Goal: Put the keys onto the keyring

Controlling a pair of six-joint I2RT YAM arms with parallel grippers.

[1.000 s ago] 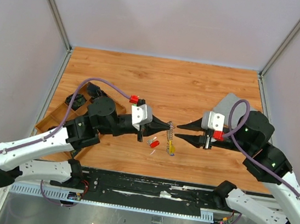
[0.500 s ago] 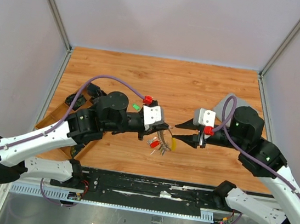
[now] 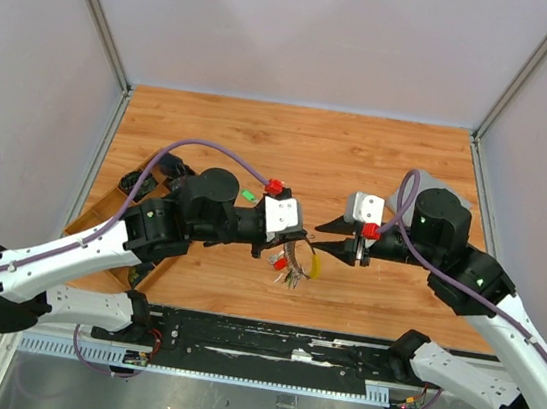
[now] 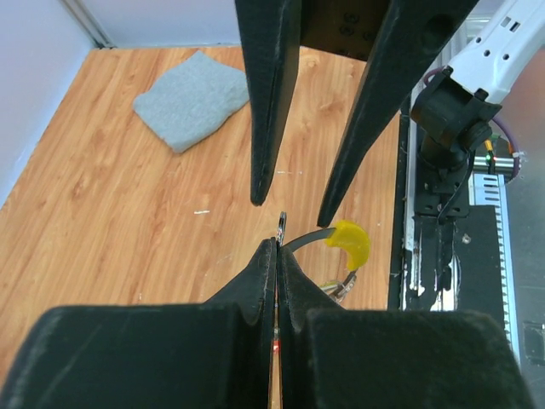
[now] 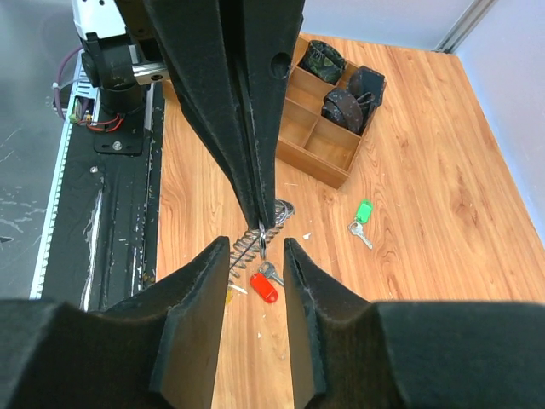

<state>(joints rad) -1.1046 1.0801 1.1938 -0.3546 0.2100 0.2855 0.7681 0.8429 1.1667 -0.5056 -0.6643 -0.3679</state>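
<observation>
My left gripper (image 3: 301,240) is shut on the thin silver keyring (image 5: 262,239) and holds it above the table. The ring's edge shows just past the closed tips in the left wrist view (image 4: 282,223). A coiled grey chain (image 5: 245,240) and a yellow-headed key (image 4: 351,243) hang from it. My right gripper (image 3: 327,242) is open, its fingertips (image 5: 223,247) on either side of the ring without touching it. A red-headed key (image 5: 263,287) is just below the ring; I cannot tell if it hangs or lies on the table. A green-headed key (image 5: 363,213) lies loose on the wood.
A wooden compartment box (image 5: 328,128) with dark objects stands at the table's left (image 3: 101,212). A grey cloth square (image 4: 192,98) lies at the right, behind my right arm. The black base rail (image 3: 266,340) runs along the near edge.
My left gripper has moved down a little and turned with the keyring, the keys now bunched under it. My right gripper has moved down a little, its open fingers still by the ring.
</observation>
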